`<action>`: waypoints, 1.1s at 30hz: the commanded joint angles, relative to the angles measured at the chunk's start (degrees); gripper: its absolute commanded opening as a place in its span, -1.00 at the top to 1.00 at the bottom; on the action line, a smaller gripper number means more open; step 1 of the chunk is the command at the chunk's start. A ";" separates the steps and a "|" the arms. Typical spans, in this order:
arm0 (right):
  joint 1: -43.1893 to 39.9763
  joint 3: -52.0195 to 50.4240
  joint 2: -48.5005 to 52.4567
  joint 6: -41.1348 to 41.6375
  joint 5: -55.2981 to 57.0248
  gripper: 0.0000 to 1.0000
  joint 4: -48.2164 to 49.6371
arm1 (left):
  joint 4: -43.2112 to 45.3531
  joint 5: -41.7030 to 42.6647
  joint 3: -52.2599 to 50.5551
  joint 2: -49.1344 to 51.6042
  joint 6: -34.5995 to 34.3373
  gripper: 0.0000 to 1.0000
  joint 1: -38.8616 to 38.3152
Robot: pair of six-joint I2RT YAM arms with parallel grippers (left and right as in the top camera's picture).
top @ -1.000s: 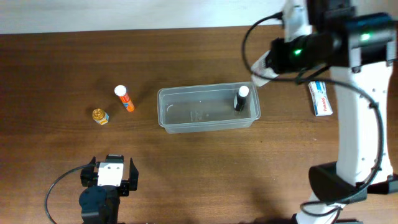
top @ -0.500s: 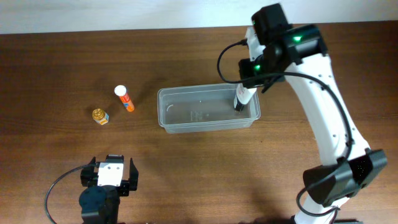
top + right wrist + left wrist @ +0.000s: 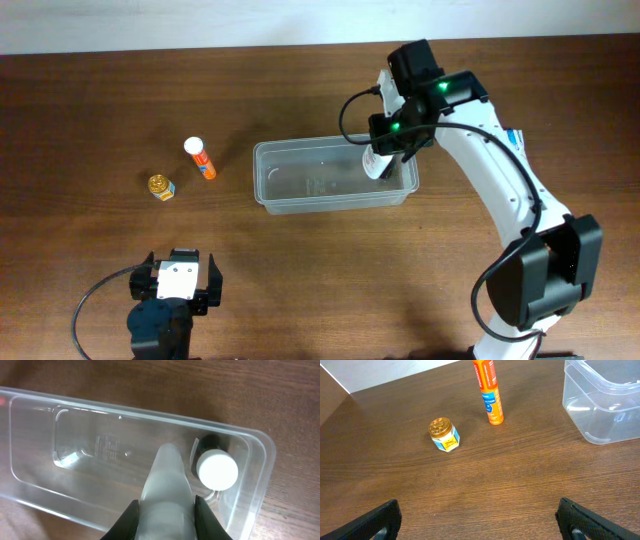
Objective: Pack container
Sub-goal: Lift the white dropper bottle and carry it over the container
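The container [image 3: 300,190] is a clear plastic tub at mid table; it also shows in the left wrist view [image 3: 590,420] and the right wrist view [image 3: 90,455]. A dark bottle with a white cap [image 3: 217,470] stands in its right end. My right gripper [image 3: 385,148] [image 3: 166,512] is shut on a pale white tube [image 3: 372,164] [image 3: 165,475] and holds it tilted over the tub's right part, beside the bottle. My left gripper [image 3: 178,280] [image 3: 480,522] is open and empty near the front edge.
An orange tube with a white cap [image 3: 200,158] [image 3: 488,390] and a small gold-lidded jar [image 3: 160,186] [image 3: 443,434] stand left of the tub. A white and blue box [image 3: 517,140] lies to the right, mostly hidden by my right arm.
My right arm has swung in from the far right with the white tube and brought it down over the tub's right end. The left arm has not moved.
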 commanded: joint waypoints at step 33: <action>6.43 -2.58 6.27 3.04 13.11 0.47 7.37 | -0.33 -0.83 -0.07 0.04 -0.55 -0.99 -0.26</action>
